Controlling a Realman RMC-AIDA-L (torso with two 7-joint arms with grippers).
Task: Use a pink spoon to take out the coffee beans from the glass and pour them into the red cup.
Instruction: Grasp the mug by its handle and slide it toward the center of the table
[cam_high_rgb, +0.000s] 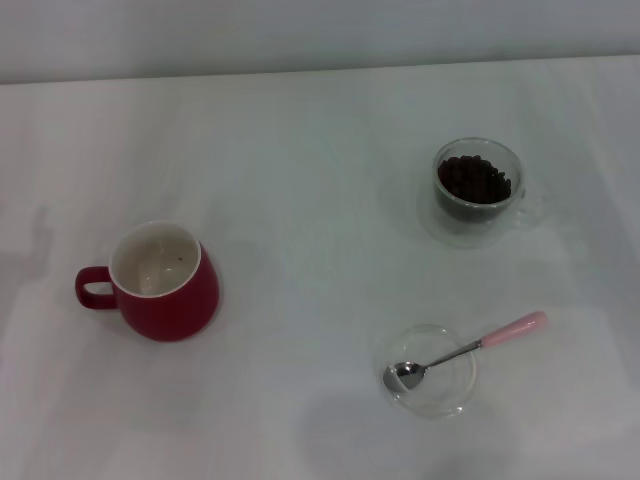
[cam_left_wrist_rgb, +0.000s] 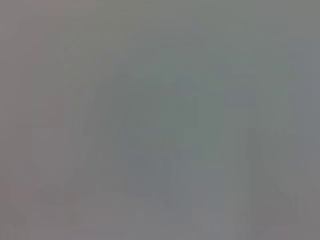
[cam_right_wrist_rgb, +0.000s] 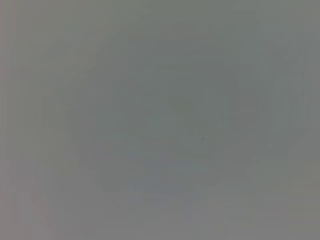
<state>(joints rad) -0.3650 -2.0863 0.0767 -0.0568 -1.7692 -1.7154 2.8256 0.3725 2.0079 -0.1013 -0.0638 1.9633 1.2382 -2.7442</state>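
Pink spoon (cam_high_rgb: 462, 350) lies near bean-filled glass (cam_high_rgb: 478, 192); red cup (cam_high_rgb: 160, 281) upright, well apart

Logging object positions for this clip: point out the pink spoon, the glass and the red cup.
pink spoon (cam_high_rgb: 512, 328), head view, on the pink handle.
glass (cam_high_rgb: 478, 150), head view, on its far rim.
red cup (cam_high_rgb: 180, 305), head view, on its red outer wall.

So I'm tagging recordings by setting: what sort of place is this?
Probably a staged tabletop test setup, not a working kitchen: a bare white table against a plain wall, holding only a red cup, a glass of coffee beans, and a pink spoon on a clear dish.
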